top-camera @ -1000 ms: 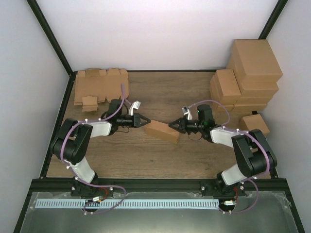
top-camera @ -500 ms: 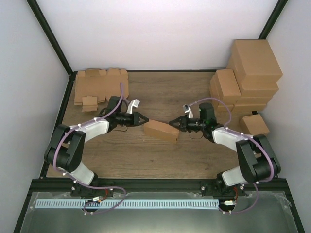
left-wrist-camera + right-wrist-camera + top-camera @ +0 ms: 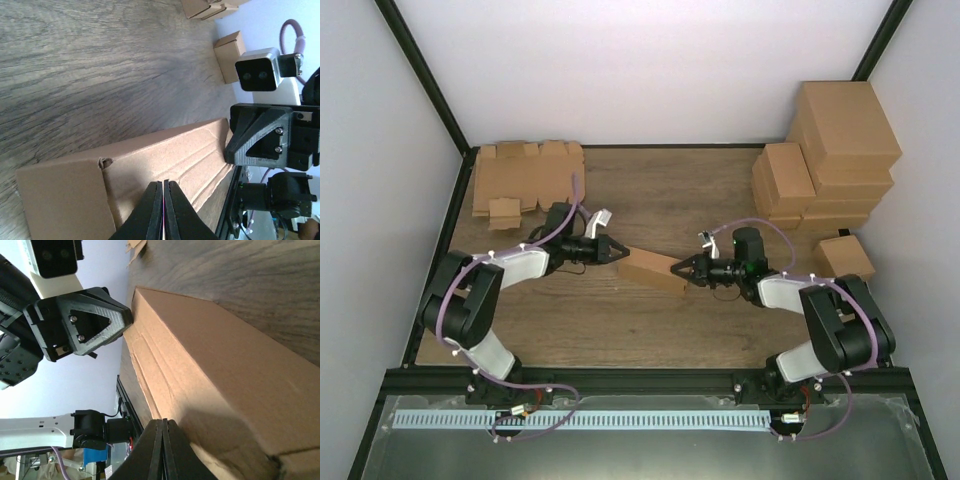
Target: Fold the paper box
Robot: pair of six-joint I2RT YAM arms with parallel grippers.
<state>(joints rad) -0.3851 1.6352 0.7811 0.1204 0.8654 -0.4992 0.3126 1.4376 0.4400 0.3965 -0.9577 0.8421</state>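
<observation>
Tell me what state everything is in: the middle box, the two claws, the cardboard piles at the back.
paper box: folded shut, held between the two grippers' tips.
left gripper: shut, tip against the box's left end.
right gripper: shut, tip against the box's right end.
flat cardboard blanks: unfolded, stacked at back left.
finished boxes: closed, piled at back right.

Two six-joint arms, the left arm point(image 3: 528, 265) and the right arm point(image 3: 780, 290), each built of white link shells between black joint housings. A mauve cable point(image 3: 285, 35) loops along each arm. The black triangular fingers point(image 3: 260, 135) taper to points and are fixed by silver screws point(image 3: 278, 131). A white wrist camera module point(image 3: 256, 70) carries two dark lenses.
</observation>
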